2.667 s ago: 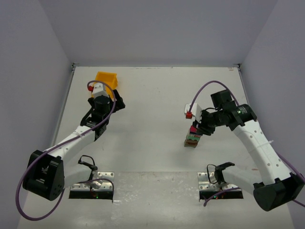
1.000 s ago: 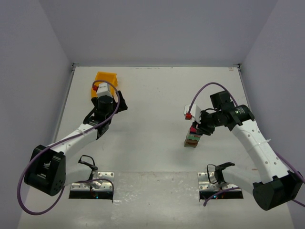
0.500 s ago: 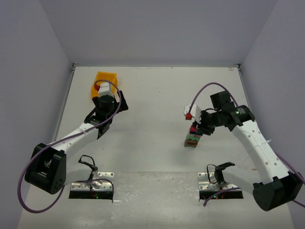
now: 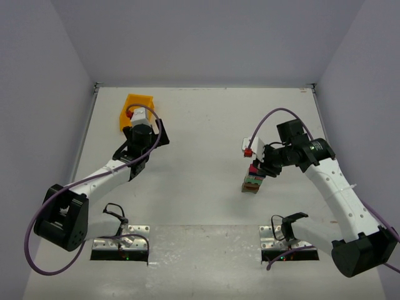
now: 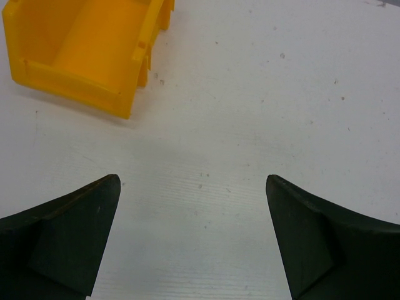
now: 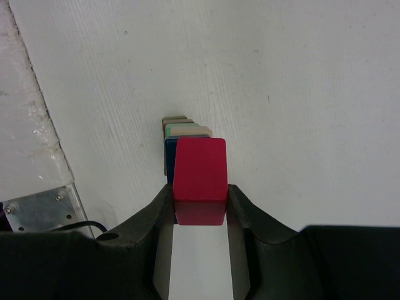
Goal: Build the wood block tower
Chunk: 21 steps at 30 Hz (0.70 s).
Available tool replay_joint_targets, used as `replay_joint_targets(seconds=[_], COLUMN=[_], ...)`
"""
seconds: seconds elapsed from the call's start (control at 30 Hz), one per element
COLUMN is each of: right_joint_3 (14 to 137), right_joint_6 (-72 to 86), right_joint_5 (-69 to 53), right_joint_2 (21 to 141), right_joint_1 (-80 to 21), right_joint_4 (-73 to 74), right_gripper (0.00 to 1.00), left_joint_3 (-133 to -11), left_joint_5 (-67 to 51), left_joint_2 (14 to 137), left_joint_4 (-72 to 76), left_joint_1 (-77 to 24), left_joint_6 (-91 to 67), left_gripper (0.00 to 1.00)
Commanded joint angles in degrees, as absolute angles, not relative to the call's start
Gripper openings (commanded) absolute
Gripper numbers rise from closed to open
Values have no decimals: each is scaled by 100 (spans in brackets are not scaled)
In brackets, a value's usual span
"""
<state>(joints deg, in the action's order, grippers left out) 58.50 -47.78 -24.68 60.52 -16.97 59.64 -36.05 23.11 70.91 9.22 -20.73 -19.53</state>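
The tower [image 4: 252, 182] stands right of centre, a short stack of wood blocks. In the right wrist view I see cream, green and blue block edges [image 6: 185, 131] under a magenta-red roof-shaped piece [image 6: 200, 175] on top. My right gripper [image 6: 200, 199] is shut on that piece, with both fingers pressed against its sides. In the top view the piece [image 4: 254, 169] sits at my right gripper [image 4: 259, 167]. My left gripper [image 5: 192, 182] is open and empty over bare table, at the left [image 4: 141, 142].
A yellow-orange plastic bin [image 4: 139, 103] lies at the back left, just beyond my left gripper, and its inside looks empty in the left wrist view [image 5: 87, 44]. Metal base plates [image 4: 120, 245] sit at the near edge. Grey walls enclose the table.
My left wrist has shifted slightly to the right. My right gripper and the tower have not moved.
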Motion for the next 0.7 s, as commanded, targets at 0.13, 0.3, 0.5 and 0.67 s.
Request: replay_joint_targets(seconds=[0.13, 0.3, 0.5, 0.67], right_joint_3=[5773, 5767, 5801, 5791], right_joint_6=[-5031, -5061, -5045, -5055], right_joint_5=[-2667, -2674, -2686, -2670], right_joint_2=[5919, 5961, 5998, 5994], right_joint_1=[-1659, -1652, -1640, -1643], right_joint_4=[5941, 5943, 5941, 5932], right_gripper=[26, 26, 28, 31], left_joint_3=[-3915, -3937, -3950, -3973], left_joint_5=[2394, 2438, 2464, 2507], left_joint_2=[7156, 7175, 7211, 7233], left_joint_4=[1169, 1158, 1143, 1133], left_joint_1=[-2180, -2197, -2218, -2233], left_joint_6=[-1835, -1828, -1819, -1802], left_gripper=[100, 100, 100, 100])
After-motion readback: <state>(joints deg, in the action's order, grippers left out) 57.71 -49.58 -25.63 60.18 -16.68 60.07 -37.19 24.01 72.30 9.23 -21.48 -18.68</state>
